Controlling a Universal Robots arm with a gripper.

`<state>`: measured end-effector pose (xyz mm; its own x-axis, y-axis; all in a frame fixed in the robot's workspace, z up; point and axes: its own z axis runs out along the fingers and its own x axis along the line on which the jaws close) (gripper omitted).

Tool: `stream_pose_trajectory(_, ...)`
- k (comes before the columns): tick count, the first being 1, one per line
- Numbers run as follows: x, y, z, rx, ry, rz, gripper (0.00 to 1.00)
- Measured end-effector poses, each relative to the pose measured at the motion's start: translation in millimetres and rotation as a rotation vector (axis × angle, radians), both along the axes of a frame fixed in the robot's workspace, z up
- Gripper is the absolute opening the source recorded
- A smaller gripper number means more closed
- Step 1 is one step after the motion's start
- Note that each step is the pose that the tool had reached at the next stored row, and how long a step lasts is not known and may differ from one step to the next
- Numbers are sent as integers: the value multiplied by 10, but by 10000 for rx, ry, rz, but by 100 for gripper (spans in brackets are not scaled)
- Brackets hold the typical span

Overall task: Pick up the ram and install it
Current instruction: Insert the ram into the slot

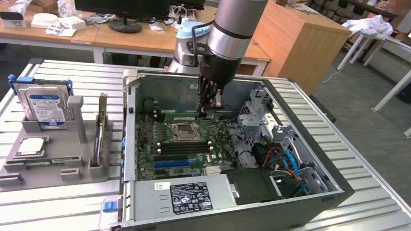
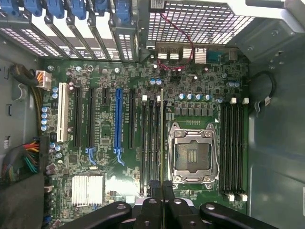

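Observation:
The ram (image 2: pixel 162 138) shows edge-on as a thin stick running away from my fingertips, and my gripper (image 2: pixel 163 188) is shut on it. It hangs over the black memory slots (image 2: pixel 150 143) beside the open processor socket (image 2: pixel 193 155), roughly parallel to them. Whether it touches a slot I cannot tell. In the exterior view my gripper (image 1: pixel 207 111) reaches down into the open computer case (image 1: pixel 132 144), well above the green motherboard (image 1: pixel 160 144).
A second group of memory slots (image 2: pixel 233 148) lies on the socket's other side. A blue expansion slot (image 2: pixel 118 119) and a heatsink (image 2: pixel 88 190) are nearby. The drive cage (image 1: pixel 257 113), cables (image 1: pixel 282 163) and power supply (image 1: pixel 186 195) crowd the case. A hard drive (image 1: pixel 46 106) stands in a grey holder at the exterior view's left.

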<state>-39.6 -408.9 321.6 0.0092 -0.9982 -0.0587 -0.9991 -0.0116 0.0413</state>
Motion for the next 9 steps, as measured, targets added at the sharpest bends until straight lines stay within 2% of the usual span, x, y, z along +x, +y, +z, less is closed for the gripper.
stream_pose_trajectory(9,0,0,-112,0,0,-1,12)
